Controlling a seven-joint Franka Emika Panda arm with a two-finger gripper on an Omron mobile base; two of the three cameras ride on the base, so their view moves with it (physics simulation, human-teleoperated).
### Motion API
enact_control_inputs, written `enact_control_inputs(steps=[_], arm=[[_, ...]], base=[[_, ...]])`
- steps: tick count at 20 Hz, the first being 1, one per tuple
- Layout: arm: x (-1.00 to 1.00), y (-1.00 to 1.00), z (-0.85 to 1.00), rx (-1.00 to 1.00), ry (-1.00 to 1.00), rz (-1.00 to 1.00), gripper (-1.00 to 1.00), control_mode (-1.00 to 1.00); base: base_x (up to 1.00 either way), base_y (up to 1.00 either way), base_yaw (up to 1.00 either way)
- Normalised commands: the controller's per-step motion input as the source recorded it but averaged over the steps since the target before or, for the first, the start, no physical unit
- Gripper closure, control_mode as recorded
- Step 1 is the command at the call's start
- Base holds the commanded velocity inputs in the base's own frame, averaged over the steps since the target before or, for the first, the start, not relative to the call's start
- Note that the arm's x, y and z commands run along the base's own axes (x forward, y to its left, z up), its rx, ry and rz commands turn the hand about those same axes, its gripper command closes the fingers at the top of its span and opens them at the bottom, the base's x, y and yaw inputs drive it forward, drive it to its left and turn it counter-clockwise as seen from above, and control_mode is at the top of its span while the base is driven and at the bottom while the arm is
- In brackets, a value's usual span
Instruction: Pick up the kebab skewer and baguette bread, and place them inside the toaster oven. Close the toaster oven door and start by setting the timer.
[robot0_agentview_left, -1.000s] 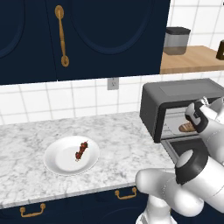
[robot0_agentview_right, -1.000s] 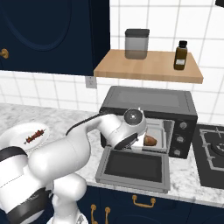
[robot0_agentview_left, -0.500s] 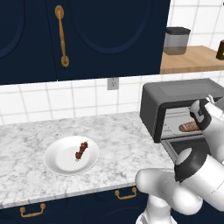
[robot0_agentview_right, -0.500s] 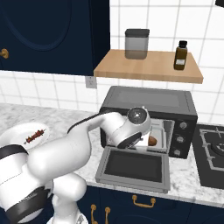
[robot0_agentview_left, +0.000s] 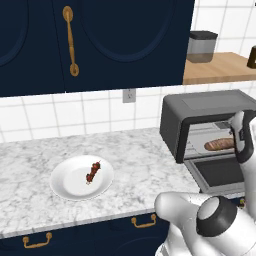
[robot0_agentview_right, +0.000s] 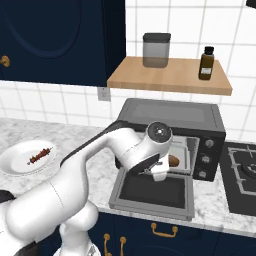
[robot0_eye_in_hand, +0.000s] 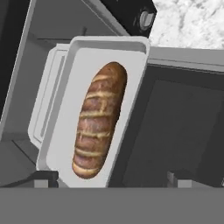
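Baguette bread sits on oven tray, centre frame; pincer spread, empty. Risk: closing toaster oven door now leaves kebab skewer on plate, lower left.

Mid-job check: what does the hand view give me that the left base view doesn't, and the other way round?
Hand view alone: the light tray under the baguette bread, the loaf's scored crust up close, and a toaster oven knob.

Left base view alone: the kebab skewer on the white plate, the wall outlet.

Both: the baguette inside the toaster oven and its door folded down open.
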Motion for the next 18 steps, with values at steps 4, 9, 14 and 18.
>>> enact_control_inputs(steps=[4, 9, 14, 18], arm=[[-0.04, 1.00, 0.01, -0.07, 0.13, 0.51, -1.00, -1.00], [-0.20, 1.00, 0.01, -0.17, 0.15, 0.40, -1.00, -1.00], [-0.17, 1.00, 0.00, -0.18, 0.08, 0.21, -1.00, -1.00], [-0.03, 1.00, 0.00, -0.18, 0.02, 0.06, -1.00, -1.00]], base=[[0.00, 0.00, 0.00], [0.00, 0.00, 0.00], [0.00, 0.00, 0.00], [0.00, 0.00, 0.00]])
